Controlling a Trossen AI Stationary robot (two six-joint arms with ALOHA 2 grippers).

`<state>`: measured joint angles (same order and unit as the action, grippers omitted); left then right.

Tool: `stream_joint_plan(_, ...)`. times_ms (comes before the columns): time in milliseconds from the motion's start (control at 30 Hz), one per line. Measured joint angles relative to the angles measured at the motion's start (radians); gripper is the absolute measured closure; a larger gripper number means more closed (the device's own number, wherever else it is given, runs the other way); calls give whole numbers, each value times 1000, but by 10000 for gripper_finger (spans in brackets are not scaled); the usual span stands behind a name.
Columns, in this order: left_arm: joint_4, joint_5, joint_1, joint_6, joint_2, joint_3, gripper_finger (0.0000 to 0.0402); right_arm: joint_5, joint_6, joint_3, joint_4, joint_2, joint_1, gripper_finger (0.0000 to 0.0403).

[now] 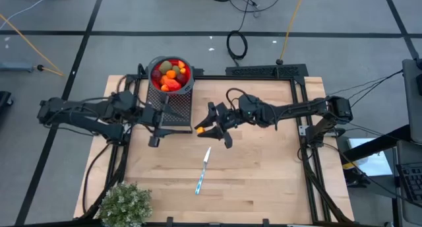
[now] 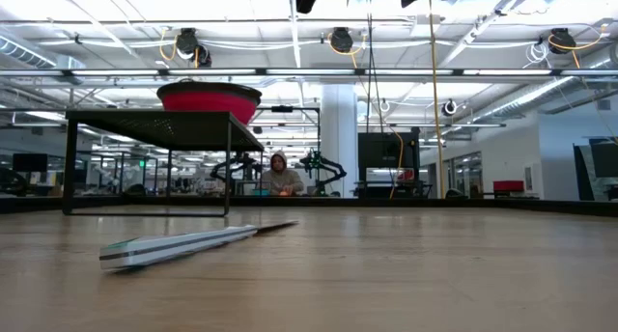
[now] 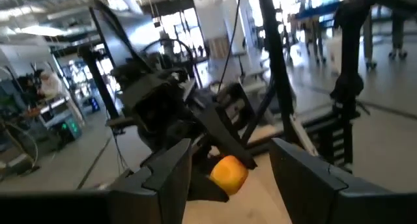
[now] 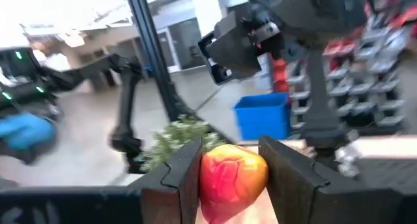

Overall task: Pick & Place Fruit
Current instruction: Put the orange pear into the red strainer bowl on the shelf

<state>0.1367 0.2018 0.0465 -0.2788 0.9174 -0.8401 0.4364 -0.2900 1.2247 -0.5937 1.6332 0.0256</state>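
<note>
The right gripper point(image 1: 201, 129) is clamped on an orange-red fruit point(image 4: 232, 174), held above the table point(image 1: 264, 181) beside the black stand point(image 1: 175, 111), likely for handing over; the left gripper point(image 3: 228, 178) faces it, fingers spread and empty; remaining fruit fills the bowl point(image 1: 187, 63).

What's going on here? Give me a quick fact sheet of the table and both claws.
Right claw: shut on an orange-red fruit, held above mid-table
Left claw: open, facing that fruit
Bowl: red, full of fruit, on a black stand
Knife: flat on the table
Plant: front left corner
</note>
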Motion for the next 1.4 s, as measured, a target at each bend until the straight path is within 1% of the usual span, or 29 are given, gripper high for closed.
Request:
stream_joint_plan(167,-111,-72,41,-16,98,-99,192,111,-156,0,-1,-3,20,266)
stream_joint_plan(367,-264,-122,76,-15,215,-226,192,197,-250,0,0,-3,20,266)
stream_joint_plan(533,-369,-134,100,-16,317,-340,192,248,-312,0,1,-3,20,266)
stream_joint_plan(700,-396,-156,121,-28,390,-418,192,258,-350,0,5,-3,20,266)
stream_joint_plan(800,-403,-169,134,-54,408,-442,192,269,-357,0,6,-4,19,266)
stream_joint_plan(967,-405,-176,149,-56,408,-445,192,278,-378,0,6,-4,19,266)
stream_joint_plan(1033,-401,-170,156,-54,408,-445,192,279,-386,0,9,-3,19,266)
stream_joint_plan(1200,-424,-150,170,-53,407,-447,193,325,-413,0,6,-2,19,266)
stream_joint_plan(1400,-429,-149,178,-41,407,-447,193,348,-458,0,-1,-2,19,266)
